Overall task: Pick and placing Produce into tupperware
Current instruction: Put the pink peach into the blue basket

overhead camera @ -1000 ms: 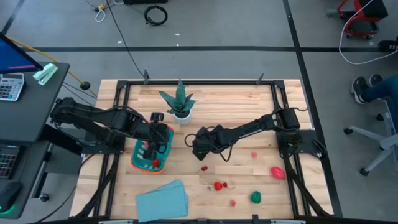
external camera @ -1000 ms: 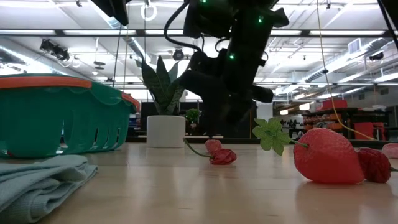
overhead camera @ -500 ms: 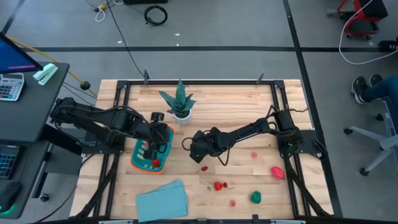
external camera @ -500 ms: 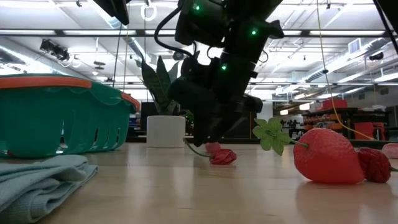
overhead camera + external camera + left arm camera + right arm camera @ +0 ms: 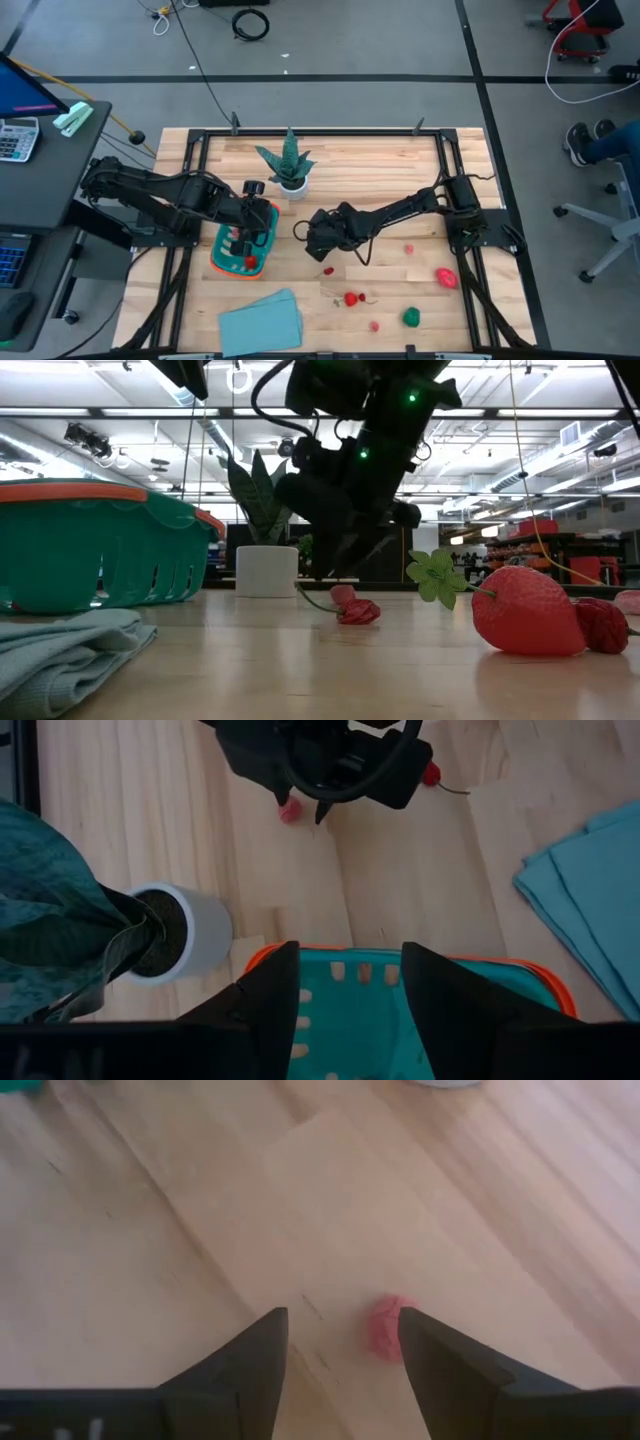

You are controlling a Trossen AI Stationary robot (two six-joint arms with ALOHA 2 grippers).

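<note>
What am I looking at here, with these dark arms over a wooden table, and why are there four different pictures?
It is a robot with two jointed arms, each ending in a two-finger gripper. One camera looks straight down on the table, one sits at table-top height, and one rides on each wrist, looking past that arm's own fingers.

The job is to move toy produce into the teal tupperware. The left gripper hangs open over it, holding nothing. The right gripper is open too, hovering just above a small red raspberry on the wood, not gripping it.

Also on the table: a strawberry, a pink piece, a green piece, a potted plant and a folded blue cloth.
</note>
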